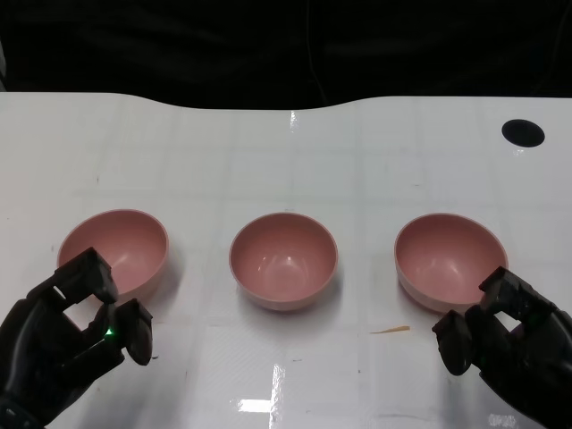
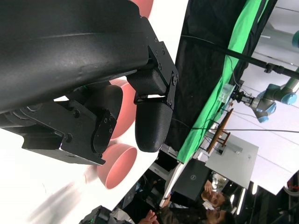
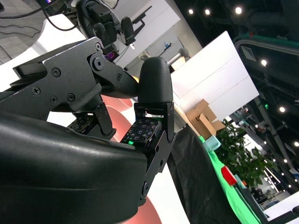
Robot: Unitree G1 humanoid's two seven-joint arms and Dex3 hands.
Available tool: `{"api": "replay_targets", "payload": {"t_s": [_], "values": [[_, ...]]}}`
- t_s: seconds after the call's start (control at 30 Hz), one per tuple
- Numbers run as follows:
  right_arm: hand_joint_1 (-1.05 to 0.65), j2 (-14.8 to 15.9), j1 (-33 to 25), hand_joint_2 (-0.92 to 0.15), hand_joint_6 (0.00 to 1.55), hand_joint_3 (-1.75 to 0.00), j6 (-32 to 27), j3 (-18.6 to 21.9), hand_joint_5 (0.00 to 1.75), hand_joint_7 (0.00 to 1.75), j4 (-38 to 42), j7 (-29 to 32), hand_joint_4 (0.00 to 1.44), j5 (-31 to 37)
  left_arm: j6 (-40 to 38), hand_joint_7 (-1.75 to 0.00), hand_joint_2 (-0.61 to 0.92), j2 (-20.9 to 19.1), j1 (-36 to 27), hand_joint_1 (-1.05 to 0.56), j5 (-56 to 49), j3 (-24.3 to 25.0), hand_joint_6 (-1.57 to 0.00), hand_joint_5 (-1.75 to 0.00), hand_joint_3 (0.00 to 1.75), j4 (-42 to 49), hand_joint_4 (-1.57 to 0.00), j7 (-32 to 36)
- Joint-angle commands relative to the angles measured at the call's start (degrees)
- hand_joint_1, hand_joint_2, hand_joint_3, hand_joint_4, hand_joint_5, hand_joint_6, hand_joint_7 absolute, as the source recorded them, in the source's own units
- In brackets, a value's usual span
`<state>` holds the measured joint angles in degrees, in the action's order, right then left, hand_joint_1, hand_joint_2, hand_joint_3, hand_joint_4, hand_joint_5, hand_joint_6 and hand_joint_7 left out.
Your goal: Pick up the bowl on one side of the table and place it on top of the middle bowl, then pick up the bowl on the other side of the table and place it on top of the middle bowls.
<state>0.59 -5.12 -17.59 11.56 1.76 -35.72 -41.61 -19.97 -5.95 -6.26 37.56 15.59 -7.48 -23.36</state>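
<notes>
3 pink bowls sit in a row on the white surface (image 1: 286, 375), all upright and well apart from one another. The left bowl (image 1: 114, 251) lies just beyond the left robot hand (image 1: 76, 335), whose upper fingers overlap the bowl's near rim in the head view; whether they touch it cannot be told. That robot hand holds nothing, its fingers partly curled with a gap between them, and a small green light glows inside the gap. The middle bowl (image 1: 283, 260) stands alone between the 2 hands, with neither near it. The right bowl (image 1: 450, 259) lies just beyond the right robot hand (image 1: 505, 344), whose fingertips sit at the bowl's near right rim; contact cannot be judged. This robot hand also holds nothing, fingers apart and bent. A thin tan sliver (image 1: 391, 330) lies on the surface near the right bowl. A black round hole (image 1: 523, 133) marks the surface's far right corner.
</notes>
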Motion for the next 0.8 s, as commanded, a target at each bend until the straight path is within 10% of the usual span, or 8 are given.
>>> {"api": "replay_targets", "payload": {"t_s": [0.03,0.57,0.67,0.8], "values": [[-0.14,0.8,0.3,-0.61,0.87,-0.98,0.1,0.6,1.74,1.19,0.4,-0.5,0.77,-0.3,0.7,-1.75,0.79,-0.6,-0.1,0.1,-0.5,0.1,-0.79,-1.75,1.5,0.1,-0.99,-0.2],[-0.13,0.5,-0.1,-0.61,0.88,-0.99,-0.2,0.6,1.74,1.2,-0.2,-0.1,0.77,-0.5,2.6,-1.75,0.74,0.1,-0.7,0.14,-3.1,-0.4,-0.75,-1.75,1.52,-1.4,-0.95,2.0],[-0.13,0.4,-0.3,-0.6,0.88,-1.0,0.1,0.5,1.74,1.21,-0.4,0.1,0.77,-0.2,24.0,-1.68,0.54,4.1,-1.9,0.18,-19.8,-2.7,-0.53,-1.75,1.43,1.2,-0.64,8.5],[-0.13,0.4,-0.3,-0.6,0.87,-1.0,0.2,0.7,1.74,1.21,-0.3,-0.2,0.77,-0.4,50.2,-1.15,0.38,5.8,-1.2,0.0,-38.0,-3.2,-0.47,-1.46,1.25,8.9,-0.41,17.9]]}}
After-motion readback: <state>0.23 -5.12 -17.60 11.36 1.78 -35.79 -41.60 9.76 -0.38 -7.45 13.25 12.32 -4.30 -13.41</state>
